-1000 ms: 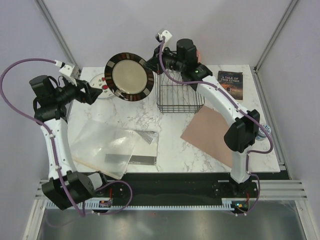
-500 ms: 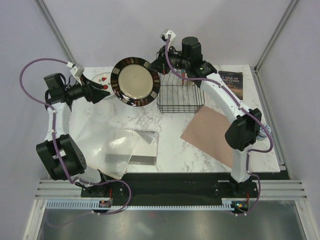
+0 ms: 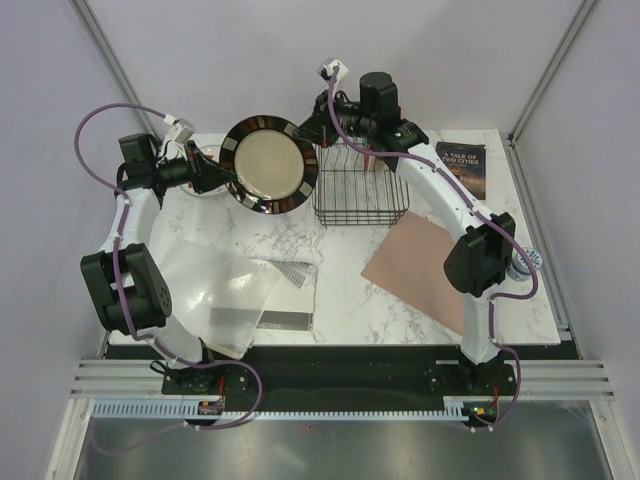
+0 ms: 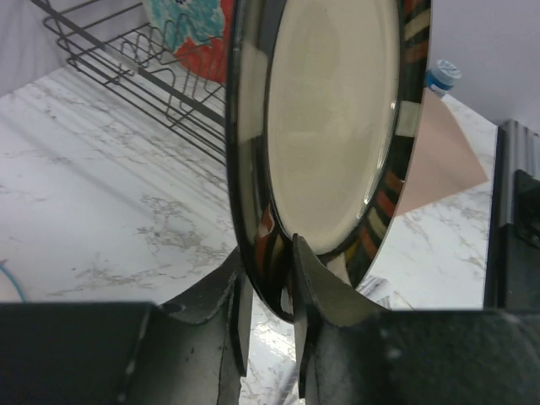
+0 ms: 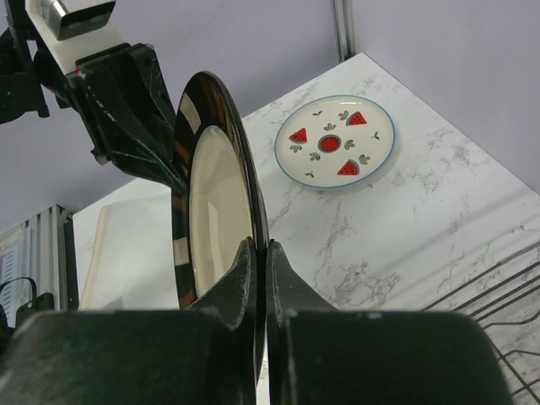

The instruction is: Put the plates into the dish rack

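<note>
Three plates: both jaws grip brown-rimmed plate (image 3: 268, 165); fruit plate (image 5: 333, 139) tabled; flowered plate (image 4: 190, 34) racked.

Table (image 3: 340, 262) carries dish rack (image 3: 360, 192), mat (image 3: 420, 272), book (image 3: 461, 168), fruit-marked plate (image 5: 334, 142).

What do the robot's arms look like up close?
Both the left arm and the right arm have smooth white tubes joined by chunky black joints. A thin purple cable loops along each one and ends in a small white plug near the wrist. The jaws are two flat black wedges with pointed tips.
</note>
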